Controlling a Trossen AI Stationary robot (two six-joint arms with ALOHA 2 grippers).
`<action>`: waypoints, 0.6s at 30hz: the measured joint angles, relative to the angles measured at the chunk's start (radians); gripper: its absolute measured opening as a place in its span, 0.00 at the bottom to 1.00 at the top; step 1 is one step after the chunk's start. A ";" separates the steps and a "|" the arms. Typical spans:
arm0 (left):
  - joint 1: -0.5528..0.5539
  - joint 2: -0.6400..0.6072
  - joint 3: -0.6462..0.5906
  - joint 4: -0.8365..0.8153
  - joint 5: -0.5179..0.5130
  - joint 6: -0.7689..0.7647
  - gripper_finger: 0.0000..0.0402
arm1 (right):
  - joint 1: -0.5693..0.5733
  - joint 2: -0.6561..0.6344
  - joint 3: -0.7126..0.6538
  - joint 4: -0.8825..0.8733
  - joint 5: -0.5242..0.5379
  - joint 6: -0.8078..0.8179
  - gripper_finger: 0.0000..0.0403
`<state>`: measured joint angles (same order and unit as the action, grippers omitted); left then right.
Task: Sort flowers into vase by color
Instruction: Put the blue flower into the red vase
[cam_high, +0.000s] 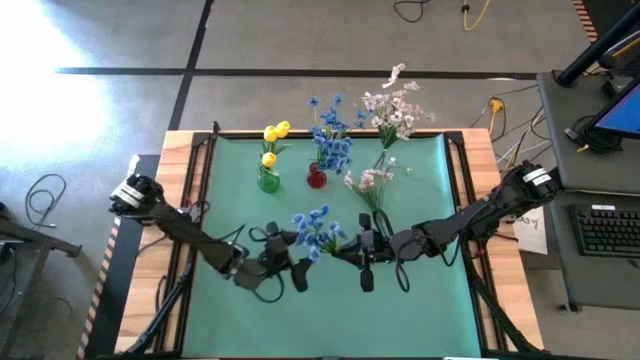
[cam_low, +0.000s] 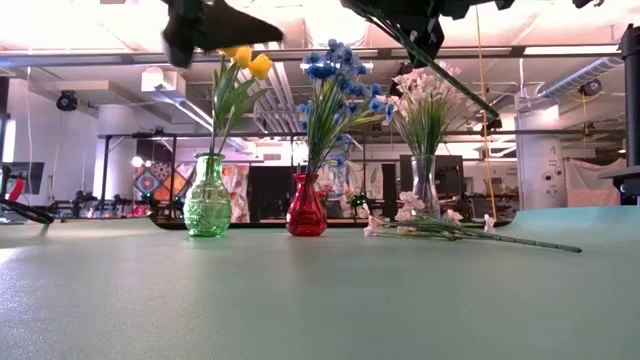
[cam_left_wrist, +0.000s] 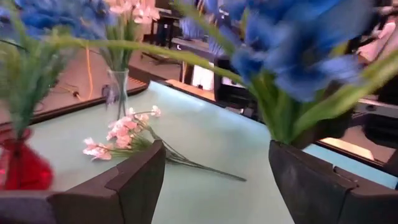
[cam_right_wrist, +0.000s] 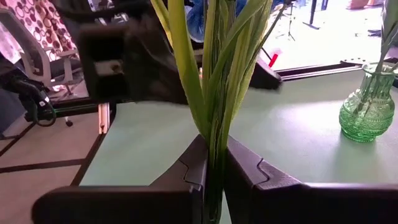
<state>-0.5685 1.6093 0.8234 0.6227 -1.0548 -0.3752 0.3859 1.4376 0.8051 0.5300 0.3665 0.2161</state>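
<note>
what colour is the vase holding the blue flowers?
Red. The vase with the blue flowers shows best in the low view, between a green vase and a clear one.

place: lab | cues: exposed ceiling ducts (cam_low: 590, 75), keyboard (cam_high: 607, 230)

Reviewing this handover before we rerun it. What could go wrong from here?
1. The right tool pinches the blue flower only by its thin stems; the bunch could twist or slip while lifted.
2. The left tool is open close around the blossoms, so closing might crush petals instead of stem.
3. The red vase already holds blue blossoms; a crowded insertion might tip it.
</note>
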 joint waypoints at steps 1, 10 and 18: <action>0.015 0.012 0.000 0.023 0.027 0.005 0.67 | 0.000 0.000 0.000 0.001 0.000 0.000 0.07; 0.059 0.110 0.000 0.339 0.186 0.232 0.65 | 0.000 0.000 0.000 0.003 0.000 0.000 0.07; 0.073 0.111 0.000 0.450 0.281 0.302 0.65 | 0.000 0.000 -0.001 -0.001 -0.004 -0.007 0.07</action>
<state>-0.4956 1.7203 0.8230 1.0729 -0.7742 -0.0734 0.3859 1.4376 0.8043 0.5285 0.3622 0.2092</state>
